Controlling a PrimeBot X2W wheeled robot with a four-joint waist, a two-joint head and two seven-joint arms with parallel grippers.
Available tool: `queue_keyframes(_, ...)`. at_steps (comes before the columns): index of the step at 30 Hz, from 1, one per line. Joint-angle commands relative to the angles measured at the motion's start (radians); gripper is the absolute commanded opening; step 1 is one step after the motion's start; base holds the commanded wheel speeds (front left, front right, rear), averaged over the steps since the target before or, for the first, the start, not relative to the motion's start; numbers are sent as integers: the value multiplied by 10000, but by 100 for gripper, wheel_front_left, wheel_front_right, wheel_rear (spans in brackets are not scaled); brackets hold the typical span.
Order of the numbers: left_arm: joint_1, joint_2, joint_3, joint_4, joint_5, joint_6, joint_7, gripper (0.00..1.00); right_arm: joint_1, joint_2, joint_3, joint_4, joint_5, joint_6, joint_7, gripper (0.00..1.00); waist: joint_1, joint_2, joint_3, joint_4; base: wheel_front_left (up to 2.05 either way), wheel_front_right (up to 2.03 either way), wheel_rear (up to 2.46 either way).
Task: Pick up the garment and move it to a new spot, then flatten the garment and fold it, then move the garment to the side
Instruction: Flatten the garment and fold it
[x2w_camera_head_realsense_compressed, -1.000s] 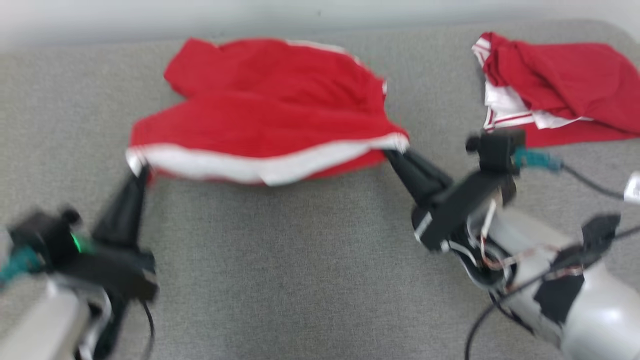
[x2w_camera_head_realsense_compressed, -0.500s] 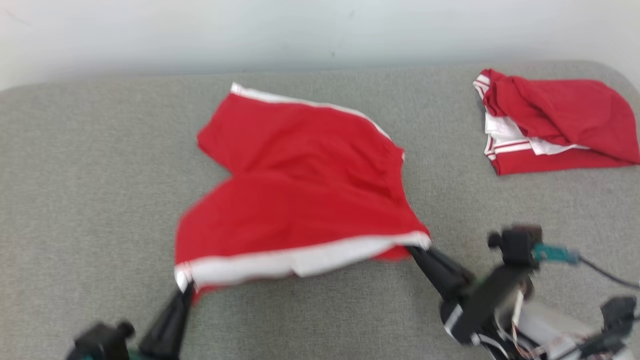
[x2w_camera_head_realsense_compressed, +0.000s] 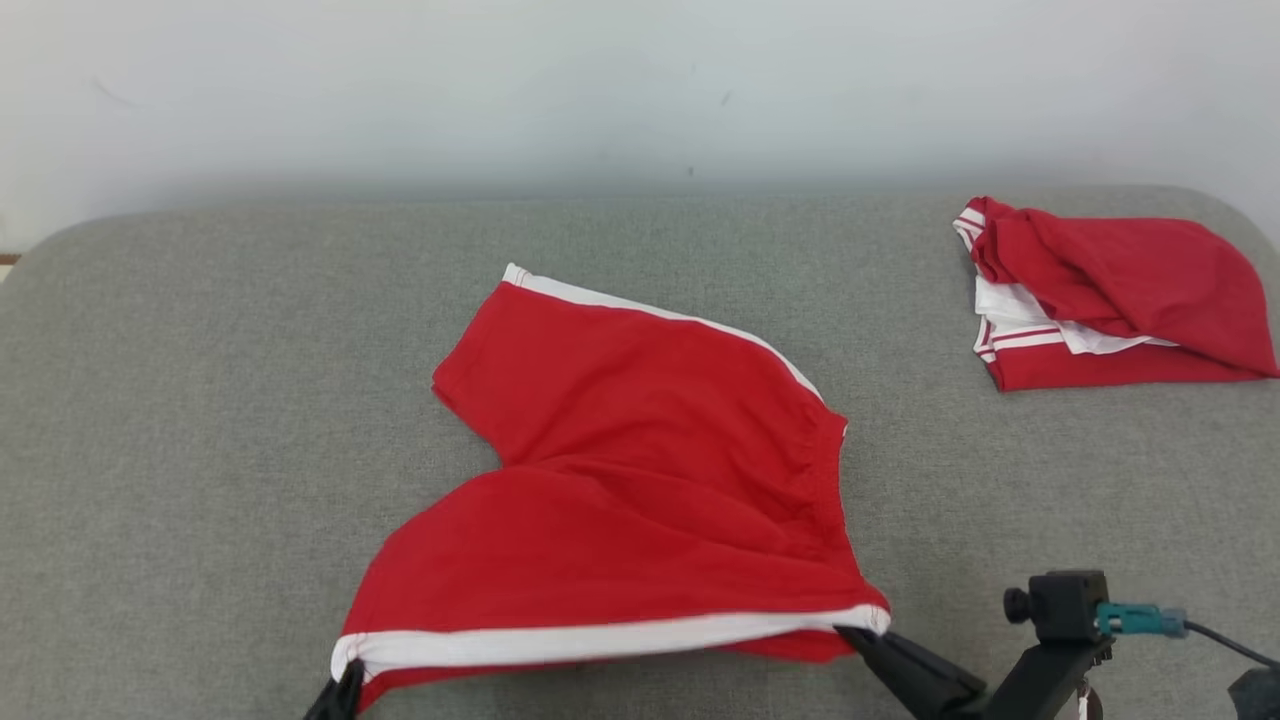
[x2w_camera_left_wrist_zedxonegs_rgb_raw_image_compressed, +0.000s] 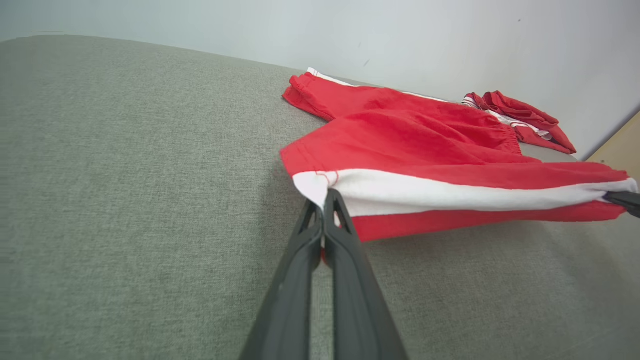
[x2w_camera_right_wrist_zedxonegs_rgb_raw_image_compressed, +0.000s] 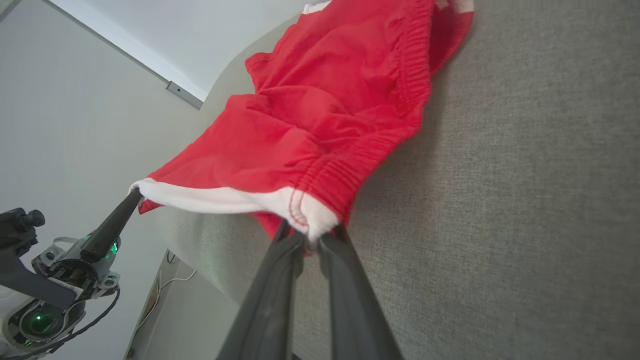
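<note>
Red jersey (x2w_camera_head_realsense_compressed: 1120, 290), not the task's garment: where do we find it?
Bunched on the grey cushion (x2w_camera_head_realsense_compressed: 200, 400), well beyond the right pincer (x2w_camera_head_realsense_compressed: 860, 635) and off to its right; neither pincer touches it, and no numerals show
And the pincers?
Both clamp red shorts (x2w_camera_head_realsense_compressed: 640, 480): left pincer (x2w_camera_left_wrist_zedxonegs_rgb_raw_image_compressed: 325, 202) on one end of the white band, right pincer on the waistband end, the near edge stretched between them, the rest lying ahead of them
Progress?
We judge the shorts neither flattened nor neatly folded, and not yet moved to the side. The shorts occupy both pincers and must be flattened, then folded
</note>
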Motion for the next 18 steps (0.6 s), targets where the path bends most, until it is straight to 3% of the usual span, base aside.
queue_keyframes(1,12,69,85,-59,192,-76,-58,0,-19,30,-165,-42,-222,-7,-110,0,1,1,-81,-53,0,0,0)
queue_keyframes(10,-1925,722,-59,256,491,-874,434,0,-527,916,-1177,351,-946,-5,-406,0,1,1,-129,-508,0,0,0)
queue_keyframes(18,-4481,1695,-409,1094,413,-1394,1529,0,-1538,1944,-1595,888,-894,-5,552,0,1,1,358,-1414,0,0,0)
